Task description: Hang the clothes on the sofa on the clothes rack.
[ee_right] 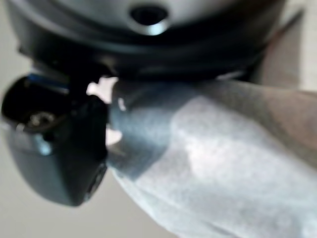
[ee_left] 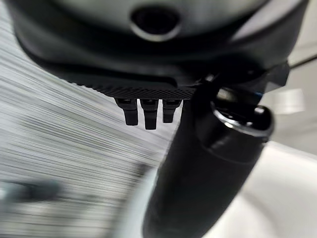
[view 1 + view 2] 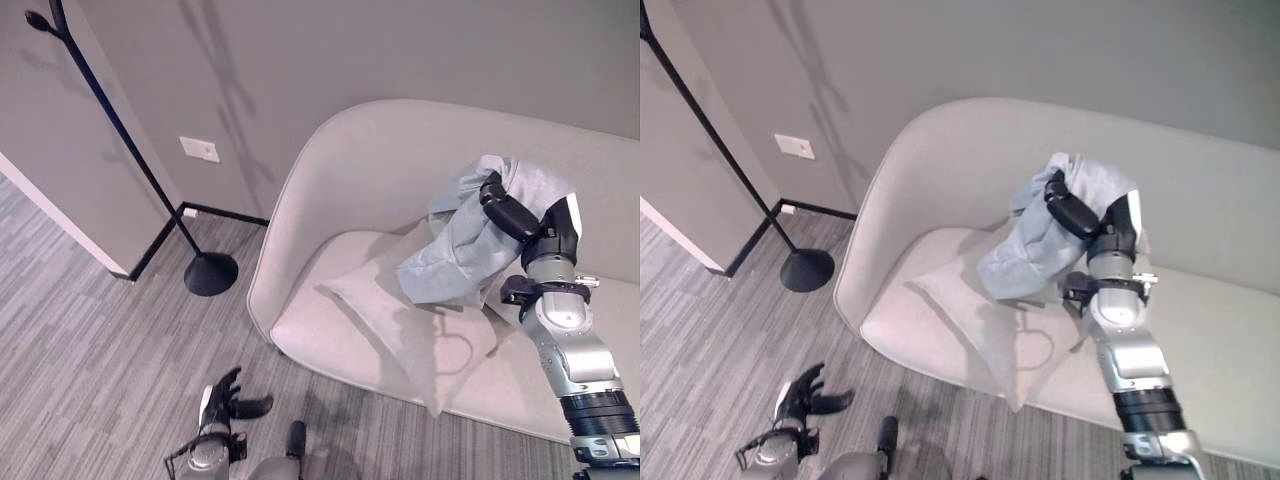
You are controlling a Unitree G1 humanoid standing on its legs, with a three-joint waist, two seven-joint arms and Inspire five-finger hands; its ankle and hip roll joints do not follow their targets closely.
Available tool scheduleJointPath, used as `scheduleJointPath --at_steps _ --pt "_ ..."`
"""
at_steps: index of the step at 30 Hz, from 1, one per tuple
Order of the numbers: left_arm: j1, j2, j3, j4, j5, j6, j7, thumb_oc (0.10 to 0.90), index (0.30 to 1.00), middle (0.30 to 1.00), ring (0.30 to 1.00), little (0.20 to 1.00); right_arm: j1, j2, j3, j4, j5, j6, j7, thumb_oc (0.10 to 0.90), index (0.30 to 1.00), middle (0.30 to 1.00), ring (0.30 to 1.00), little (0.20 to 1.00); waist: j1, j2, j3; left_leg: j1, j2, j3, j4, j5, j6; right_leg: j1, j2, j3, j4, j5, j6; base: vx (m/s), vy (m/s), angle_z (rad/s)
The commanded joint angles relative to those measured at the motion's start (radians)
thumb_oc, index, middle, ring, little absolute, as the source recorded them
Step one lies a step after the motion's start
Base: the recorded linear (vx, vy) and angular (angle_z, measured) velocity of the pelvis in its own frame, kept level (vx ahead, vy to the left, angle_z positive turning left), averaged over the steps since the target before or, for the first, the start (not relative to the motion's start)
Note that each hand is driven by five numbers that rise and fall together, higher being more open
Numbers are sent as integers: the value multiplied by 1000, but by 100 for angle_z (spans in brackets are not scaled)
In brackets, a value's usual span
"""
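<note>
The right hand (image 3: pixel 512 215) is raised above the seat of the pale grey curved sofa (image 3: pixel 340 170), and its fingers (image 3: pixel 1068 212) are curled around a crumpled light blue-grey garment (image 3: pixel 455 250). The cloth hangs down from the grip, clear of the seat and just above the light grey square cushion (image 3: pixel 400 320) that lies on the sofa. I judge the hand is held high so that the cloth does not drag over the cushion on the way to the rack. In the right wrist view the cloth (image 1: pixel 208 163) goes in beside the thumb.

The tall black metal clothes rack (image 3: pixel 120 130) with a round base stands on the grey striped carpet (image 3: pixel 80 340), well apart from the sofa on the robot's left. Its top is cut off, so the hooks are hard to count.

The left hand (image 3: pixel 228 398) hangs low over the carpet, its fingers relaxed and spread, holding nothing. Which part of the garment is gripped cannot be made out.
</note>
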Motion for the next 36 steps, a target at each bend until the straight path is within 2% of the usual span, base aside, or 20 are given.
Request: scheduleJointPath --at_steps 1,3,4,8,13,15,22,25,27,28,35,36 --pt "-45 72 -37 -27 -5 -66 -15 800 900 900 900 900 -187 -89 -8 -84 -29 -145 -16 400 300 300 300 300 6 -43 -117 51 72 -6 5 -177 -75 -4 -86 4 21 -10 50 -12 -1 -14" --pt "-49 82 -37 -89 2 -72 -12 800 900 900 900 900 -205 -87 2 -94 -34 -144 -19 400 300 300 300 300 2 -42 -121 56 73 -4 5 -179 -76 -3 -86 8 20 -9 49 -10 -1 -12" --pt "-75 108 -37 -223 37 -91 -1 800 900 900 900 900 -243 -85 28 -115 -47 -142 -20 400 300 300 300 300 -8 -42 -135 68 78 5 5 -184 -78 0 -85 16 19 -8 47 -6 -4 -13" --pt "-108 115 -39 -352 27 -106 2 800 900 900 900 900 -272 -69 59 -129 -53 -137 -14 400 300 300 300 300 -20 -42 -142 79 80 10 5 -187 -80 5 -85 24 21 -6 45 -6 -6 -11" --pt "-143 77 -95 -483 -133 -118 -41 800 900 900 900 900 -282 -5 129 -156 -51 -118 23 400 300 300 300 300 -37 -41 -151 97 80 21 5 -192 -79 8 -88 36 21 2 44 -2 -2 -2" --pt "-172 55 -127 -486 -129 -119 -36 800 900 900 900 900 -284 27 164 -165 -35 -113 40 400 300 300 300 300 -44 -41 -151 104 81 27 5 -194 -78 8 -90 41 23 4 43 -20 -9 -15" --pt "-308 -14 -260 -415 -4 -106 50 800 900 900 900 900 -286 125 254 -201 27 -117 60 400 300 300 300 300 -74 -45 -151 115 80 40 5 -198 -76 -1 -92 63 34 8 41 -8 -10 -7" --pt "-374 -41 -325 -368 5 -102 64 800 900 900 900 900 -300 154 290 -206 58 -125 57 400 300 300 300 300 -91 -42 -145 115 81 46 5 -196 -75 -11 -93 74 41 12 41 0 0 0" --pt "-450 -70 -390 -291 74 -82 93 800 900 900 900 900 -325 197 329 -209 99 -138 48 400 300 300 300 300 -108 -38 -143 115 84 55 5 -194 -75 -25 -93 86 46 16 40 -21 -27 -13" --pt "-451 -71 -390 -289 75 -83 94 800 900 900 900 900 -326 196 329 -209 99 -138 48 400 300 300 300 300 -108 -37 -142 115 84 55 5 -194 -75 -25 -93 86 47 15 40 -3 -20 -18" --pt "-652 -96 -448 -69 382 -17 256 800 900 900 900 900 -345 237 372 -282 218 -186 41 400 300 300 300 300 -143 -22 -138 110 90 64 5 -188 -80 -49 -88 103 65 12 39 -1 -10 -3" --pt "-691 -97 -446 -26 441 7 297 800 900 900 900 900 -342 240 380 -302 233 -197 38 400 300 300 300 300 -151 -18 -138 109 91 67 5 -188 -81 -53 -88 106 68 11 39 2 -27 -3"
